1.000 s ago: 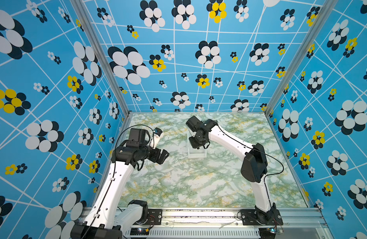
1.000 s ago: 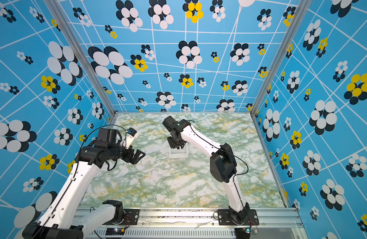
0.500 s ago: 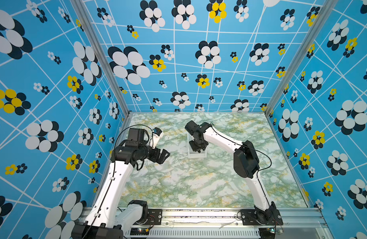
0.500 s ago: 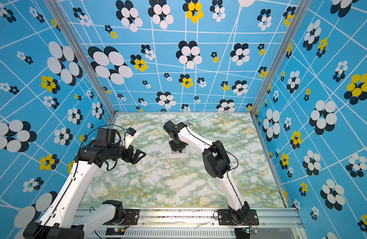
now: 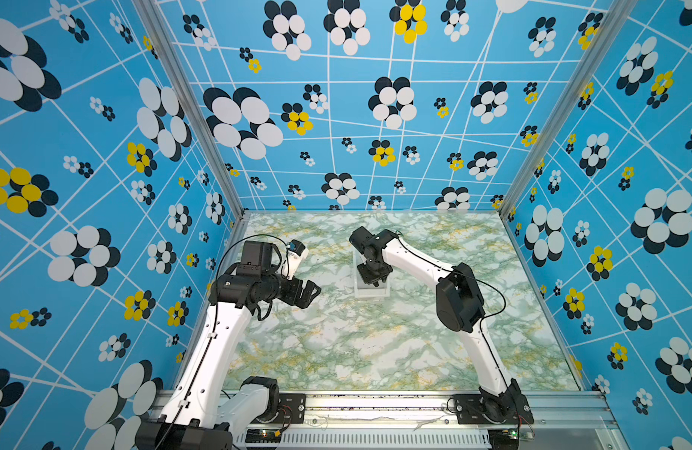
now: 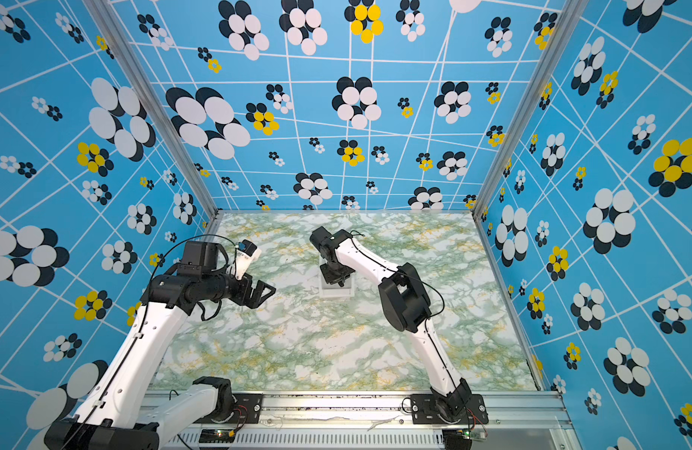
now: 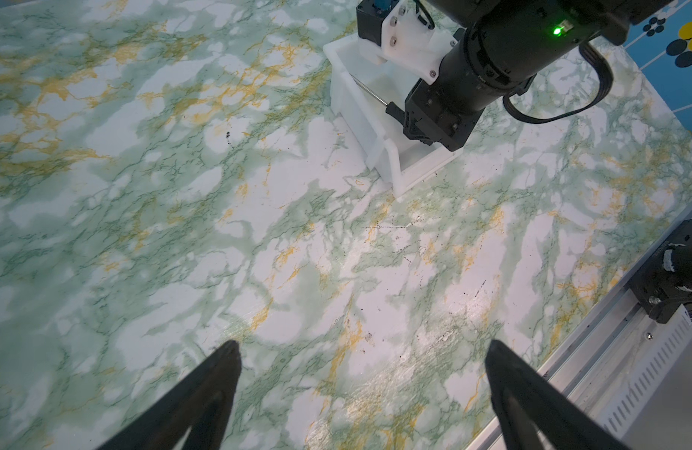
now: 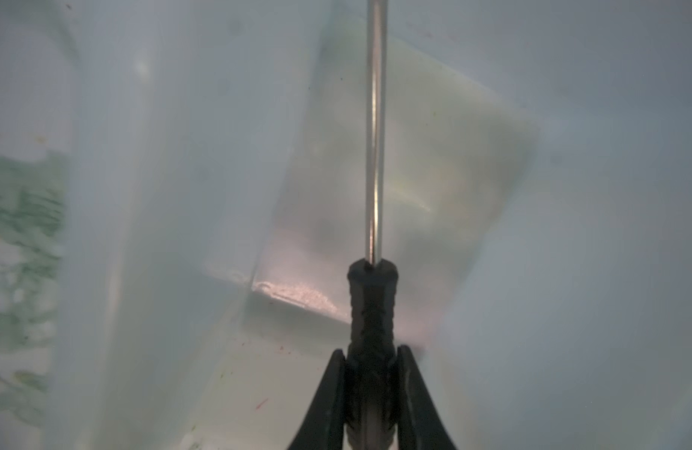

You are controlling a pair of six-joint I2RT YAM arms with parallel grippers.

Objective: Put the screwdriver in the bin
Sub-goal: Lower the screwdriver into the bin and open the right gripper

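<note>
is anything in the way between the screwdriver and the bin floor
Nothing visible. The right gripper holds the screwdriver by its handle, down between the walls of the bin, and the floor beneath it looks bare.

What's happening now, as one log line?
right gripper: shut on black-handled slim metal screwdriver | position: over white translucent plastic bin | left gripper: open

Over the last second: right gripper (image 5: 371,279) has sunk lower into the bin (image 5: 369,294), taking the screwdriver (image 8: 371,304) down with it. Right elbow (image 5: 458,302) has swung inward toward the centre, mostly in the first half second, then slowed.
</note>
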